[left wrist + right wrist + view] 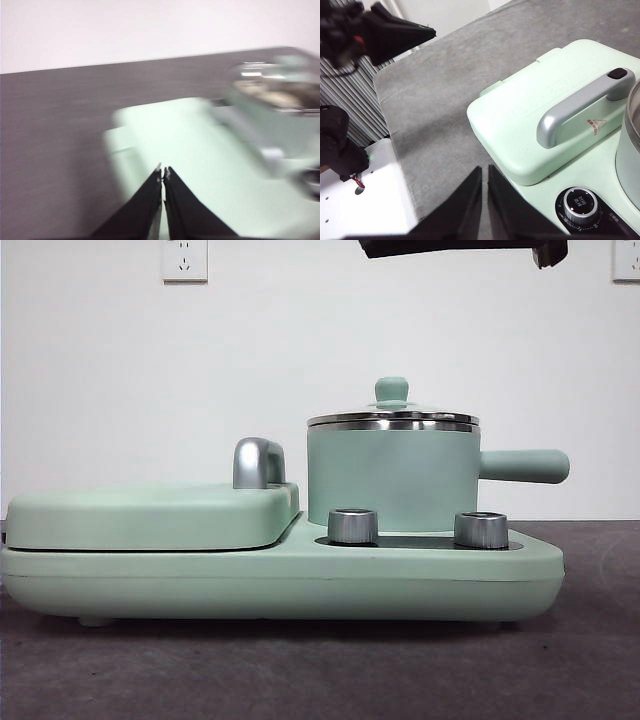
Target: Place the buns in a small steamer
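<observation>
Steam pot, a mint-green cylinder with a steel rim and a straight green side handle, stands on the right half of a mint-green cooking base, behind two steel knobs. A steel-rimmed glass lid with a green knob sits closed on it. Through the glass, in the blurred left wrist view, pale cream shapes show inside the pot, too smeared to tell apart as buns. Beside the pot lies the flat mint-green hinged griddle lid with its chrome handle, shut. The left gripper hangs off to the left of the griddle lid, its black jaws pressed together and empty. The right gripper hovers over the grey table just beside the base's front corner, jaws nearly touching, holding nothing. A dark arm tip shows at the top edge of the front view.
</observation>
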Robot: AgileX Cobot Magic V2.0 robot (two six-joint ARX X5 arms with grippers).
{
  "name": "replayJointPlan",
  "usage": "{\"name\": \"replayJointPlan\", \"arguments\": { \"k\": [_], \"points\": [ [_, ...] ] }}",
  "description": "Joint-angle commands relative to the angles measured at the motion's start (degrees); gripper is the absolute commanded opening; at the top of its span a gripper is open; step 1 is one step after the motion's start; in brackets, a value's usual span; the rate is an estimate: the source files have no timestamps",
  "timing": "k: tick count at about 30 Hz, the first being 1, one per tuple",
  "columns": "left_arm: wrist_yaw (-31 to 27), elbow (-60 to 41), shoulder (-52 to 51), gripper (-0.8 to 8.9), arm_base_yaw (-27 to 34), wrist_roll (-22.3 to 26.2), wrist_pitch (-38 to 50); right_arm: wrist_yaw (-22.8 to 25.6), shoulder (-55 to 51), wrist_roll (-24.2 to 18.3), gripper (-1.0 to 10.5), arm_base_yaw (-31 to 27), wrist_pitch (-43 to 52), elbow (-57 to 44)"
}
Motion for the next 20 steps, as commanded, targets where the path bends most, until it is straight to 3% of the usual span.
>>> {"name": "replayJointPlan", "arguments": {
  "k": [1, 11, 20],
  "points": [
    [-5.7, -5.4, -5.1, 0.07, 1.8, 0.8, 0.7, -0.1, 0.1, -0.1, 0.2, 0.5, 0.6, 1.0],
    [-7.0, -23.1, -16.7, 0.07, 8.5, 0.8, 15.7, -0.1, 0.1, -0.1, 0.2, 0.5, 0.6, 1.0],
    [-7.0, -23.7, -19.1, 0.07, 11.3, 0.7, 13.4, -0.1, 0.1, -0.1, 0.2, 0.5, 0.7, 1.0]
  ]
}}
